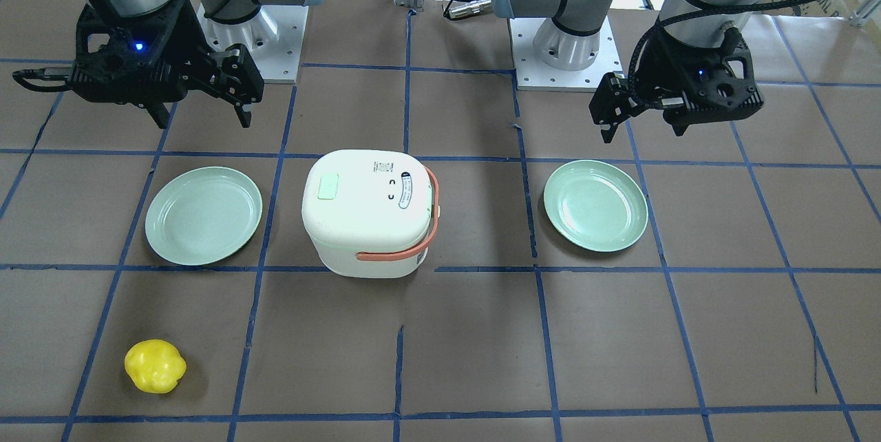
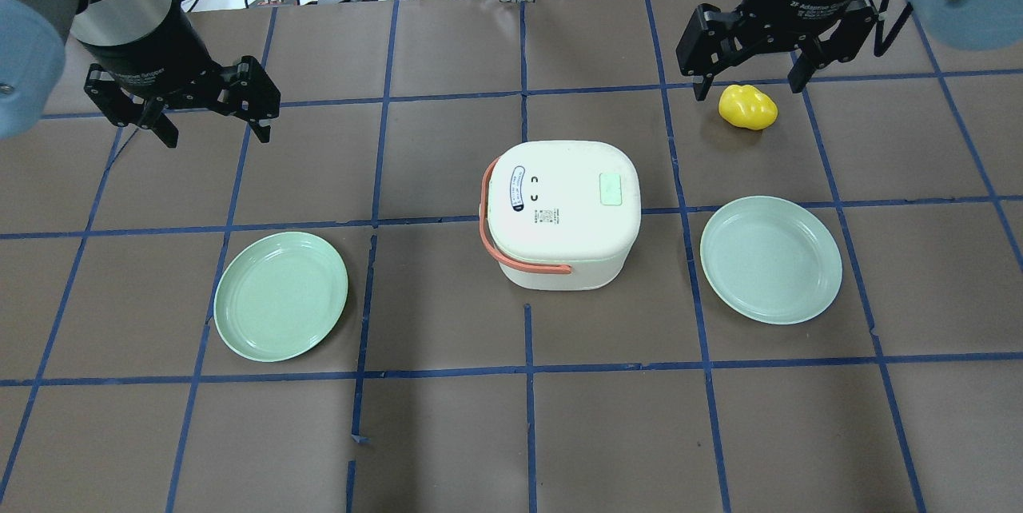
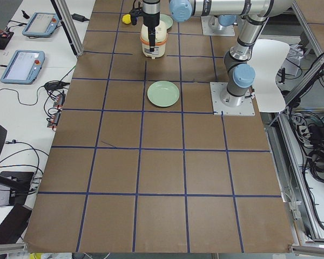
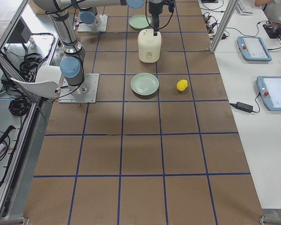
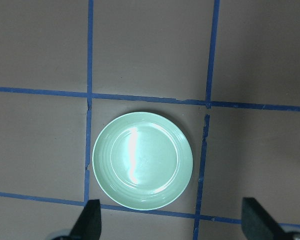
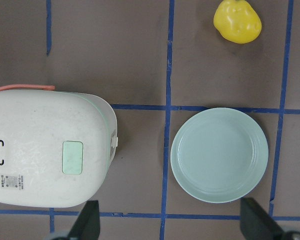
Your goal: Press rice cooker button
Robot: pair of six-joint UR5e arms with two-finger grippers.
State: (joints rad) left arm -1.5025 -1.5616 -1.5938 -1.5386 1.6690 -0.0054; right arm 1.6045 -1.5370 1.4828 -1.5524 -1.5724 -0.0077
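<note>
Rice cooker (image 2: 563, 213) stands mid-table between the two arms, lid shut, with the orange handle (image 2: 495, 245) folded down round the side facing my left arm. The button (image 6: 73, 157), as I read it, is the pale green pad on the lid, toward the right arm's side. Left gripper (image 2: 216, 129) and right gripper (image 2: 749, 85) both hang clear of the cooker, fingers spread wide, nothing held. My judgement on handling: hard plastic shell, probably light, smooth top. It may skid on the paper under a slanted push, so press straight down on the pad with the fingers brought together; no grasp needed. The right wrist view gives the button square-on, plus the right-hand plate (image 6: 219, 155) and a yellow lump (image 6: 237, 21). The left wrist view shows only the left-hand plate (image 5: 142, 160) and no cooker. The side views show the cooker's height, but the tools are too small there to judge.
</note>
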